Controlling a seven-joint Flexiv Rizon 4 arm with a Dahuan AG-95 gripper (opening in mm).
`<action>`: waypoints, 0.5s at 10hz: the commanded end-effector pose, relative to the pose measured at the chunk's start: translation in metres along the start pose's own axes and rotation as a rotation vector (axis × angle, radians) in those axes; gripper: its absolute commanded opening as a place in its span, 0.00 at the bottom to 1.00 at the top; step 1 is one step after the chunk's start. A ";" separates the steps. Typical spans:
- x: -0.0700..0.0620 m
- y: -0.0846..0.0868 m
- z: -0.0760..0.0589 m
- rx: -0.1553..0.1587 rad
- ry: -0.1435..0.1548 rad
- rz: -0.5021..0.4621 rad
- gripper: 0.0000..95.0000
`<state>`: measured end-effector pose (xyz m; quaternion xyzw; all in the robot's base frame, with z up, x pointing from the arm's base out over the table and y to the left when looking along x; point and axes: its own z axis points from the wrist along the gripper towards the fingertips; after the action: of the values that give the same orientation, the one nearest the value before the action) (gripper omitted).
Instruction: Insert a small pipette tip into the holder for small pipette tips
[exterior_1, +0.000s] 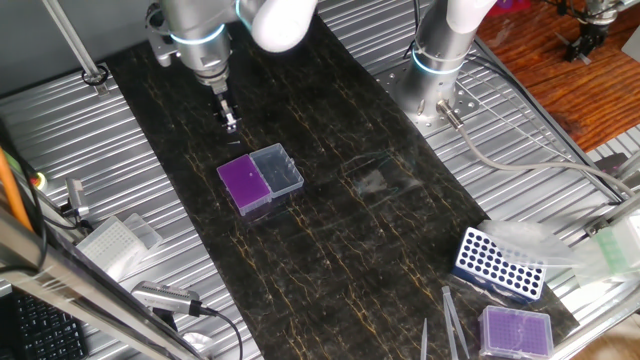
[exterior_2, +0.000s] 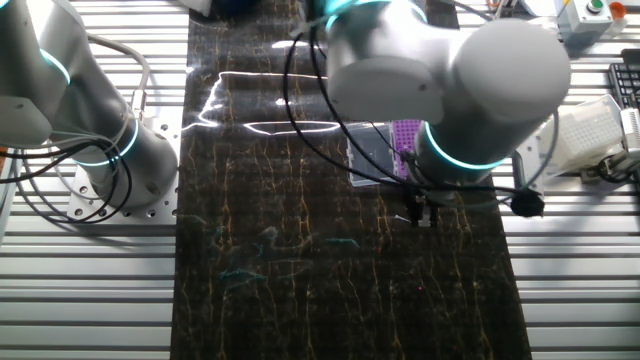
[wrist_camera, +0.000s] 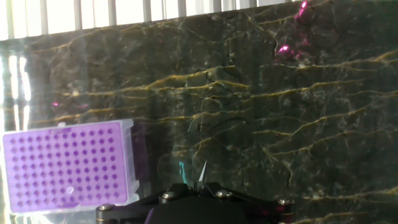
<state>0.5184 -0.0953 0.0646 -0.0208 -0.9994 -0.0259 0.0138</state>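
The holder for small pipette tips (exterior_1: 243, 183) is a small box with a vivid purple grid top, and its clear lid (exterior_1: 277, 168) lies open beside it on the dark mat. My gripper (exterior_1: 230, 122) hangs just behind the holder, above the mat. In the hand view the holder (wrist_camera: 65, 165) lies at the lower left, off to the side of my gripper (wrist_camera: 198, 185). The jaws are shut on a small pipette tip (wrist_camera: 203, 169), whose thin pale point sticks out between them. In the other fixed view my arm hides most of the holder (exterior_2: 405, 140).
A blue rack with round holes (exterior_1: 500, 262), a paler purple-topped box (exterior_1: 516, 330) and tweezers (exterior_1: 452, 320) sit at the near right. A second arm's base (exterior_1: 440, 60) stands at the back right. A white tip box (exterior_1: 110, 240) lies on the left.
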 end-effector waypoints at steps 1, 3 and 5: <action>0.002 -0.001 0.000 0.005 -0.006 -0.003 0.00; 0.001 -0.002 0.004 0.006 -0.015 -0.009 0.00; 0.001 -0.002 0.007 0.005 -0.032 -0.017 0.00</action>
<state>0.5189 -0.0969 0.0560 -0.0128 -0.9996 -0.0236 -0.0020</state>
